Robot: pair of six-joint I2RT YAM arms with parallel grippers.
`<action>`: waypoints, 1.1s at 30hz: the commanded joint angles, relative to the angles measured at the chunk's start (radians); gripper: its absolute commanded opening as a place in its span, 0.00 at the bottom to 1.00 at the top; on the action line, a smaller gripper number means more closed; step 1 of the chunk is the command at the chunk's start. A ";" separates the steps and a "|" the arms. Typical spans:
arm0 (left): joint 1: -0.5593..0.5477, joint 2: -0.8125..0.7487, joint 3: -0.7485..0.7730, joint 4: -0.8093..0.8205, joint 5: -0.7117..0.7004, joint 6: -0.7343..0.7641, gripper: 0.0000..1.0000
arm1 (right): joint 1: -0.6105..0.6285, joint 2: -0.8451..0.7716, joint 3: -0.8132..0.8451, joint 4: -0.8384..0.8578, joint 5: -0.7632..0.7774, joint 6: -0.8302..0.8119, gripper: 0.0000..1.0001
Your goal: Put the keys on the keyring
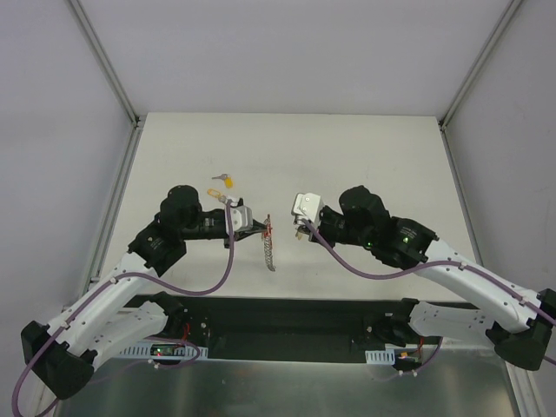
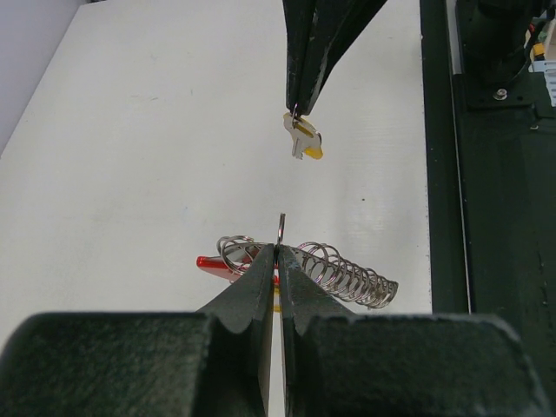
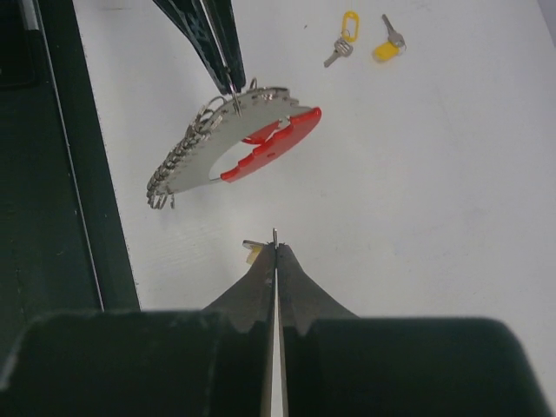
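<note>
My left gripper (image 2: 280,250) is shut on a thin wire ring of the keyring (image 2: 347,274), a red clip (image 2: 213,261) joined to a silver coiled strap. It holds the keyring above the table; in the top view the keyring (image 1: 270,249) hangs from the left gripper (image 1: 263,228). My right gripper (image 3: 275,247) is shut on a small key with a yellow head (image 2: 305,139), a short way right of the keyring. The keyring also shows in the right wrist view (image 3: 261,148). Two more yellow-headed keys (image 1: 221,183) lie on the table behind the left gripper.
The loose keys (image 3: 344,39) (image 3: 387,45) lie apart from each other on the white table (image 1: 365,156). A dark strip (image 1: 295,317) runs along the table's near edge by the arm bases. Grey walls stand at left, right and back.
</note>
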 commanded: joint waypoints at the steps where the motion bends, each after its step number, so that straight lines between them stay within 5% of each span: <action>1: -0.026 0.016 0.056 0.043 0.073 -0.024 0.00 | 0.036 0.003 0.077 -0.060 -0.031 -0.072 0.01; 33: -0.077 0.027 0.041 0.093 0.043 -0.066 0.00 | 0.157 0.077 0.091 0.058 0.084 -0.081 0.01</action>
